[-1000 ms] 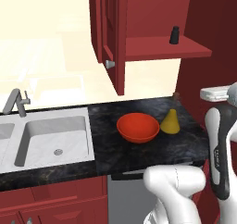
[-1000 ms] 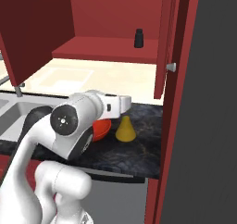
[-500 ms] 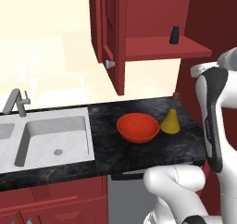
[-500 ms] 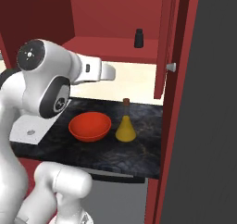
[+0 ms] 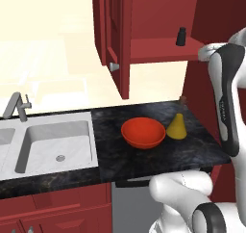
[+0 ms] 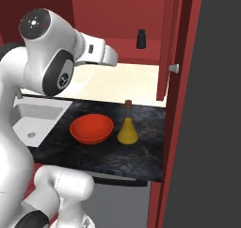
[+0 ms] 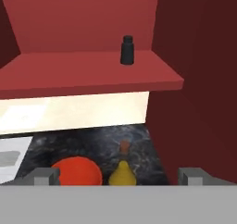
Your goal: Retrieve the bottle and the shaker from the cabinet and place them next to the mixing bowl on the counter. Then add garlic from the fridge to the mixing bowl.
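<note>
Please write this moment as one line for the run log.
phase: going for shaker | end effector: open, empty | bottle: on counter beside mixing bowl | shaker: on cabinet shelf

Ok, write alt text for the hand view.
A small black shaker stands alone on the red shelf of the open cabinet, straight ahead of the open gripper. Below it, on the black counter, a yellow bottle stands just right of the red-orange mixing bowl.
</note>
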### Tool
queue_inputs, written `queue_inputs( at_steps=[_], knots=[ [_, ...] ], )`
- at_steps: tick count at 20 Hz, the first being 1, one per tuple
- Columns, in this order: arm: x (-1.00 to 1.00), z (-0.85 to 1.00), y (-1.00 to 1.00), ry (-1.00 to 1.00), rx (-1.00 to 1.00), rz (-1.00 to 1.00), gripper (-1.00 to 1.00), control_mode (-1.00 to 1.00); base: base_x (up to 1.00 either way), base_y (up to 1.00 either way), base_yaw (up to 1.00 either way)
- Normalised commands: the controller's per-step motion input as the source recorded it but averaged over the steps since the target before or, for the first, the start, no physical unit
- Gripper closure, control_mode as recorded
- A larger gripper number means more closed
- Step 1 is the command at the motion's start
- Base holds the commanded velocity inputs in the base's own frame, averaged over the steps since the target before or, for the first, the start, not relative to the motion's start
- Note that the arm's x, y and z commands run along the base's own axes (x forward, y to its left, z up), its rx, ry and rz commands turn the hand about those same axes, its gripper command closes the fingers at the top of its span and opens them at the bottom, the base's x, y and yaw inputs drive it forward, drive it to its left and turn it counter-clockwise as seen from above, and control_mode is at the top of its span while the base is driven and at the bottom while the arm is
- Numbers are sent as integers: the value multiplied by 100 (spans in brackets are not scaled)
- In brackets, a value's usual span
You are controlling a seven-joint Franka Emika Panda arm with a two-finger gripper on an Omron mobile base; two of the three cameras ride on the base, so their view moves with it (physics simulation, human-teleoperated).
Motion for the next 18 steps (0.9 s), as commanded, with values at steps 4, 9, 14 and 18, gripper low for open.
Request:
queue_inputs(
  at_steps=[4, 9, 14, 18],
  knots=[
    [77, 12, 0, -21, 13, -12, -100, -100, 0, 0, 0],
    [57, 30, 0, -4, 8, -13, -100, -100, 0, 0, 0],
    [34, 8, 0, 4, 0, -3, -100, -100, 0, 0, 0],
    [36, -4, -14, 0, 0, 0, -100, -100, 0, 0, 0]
  ],
)
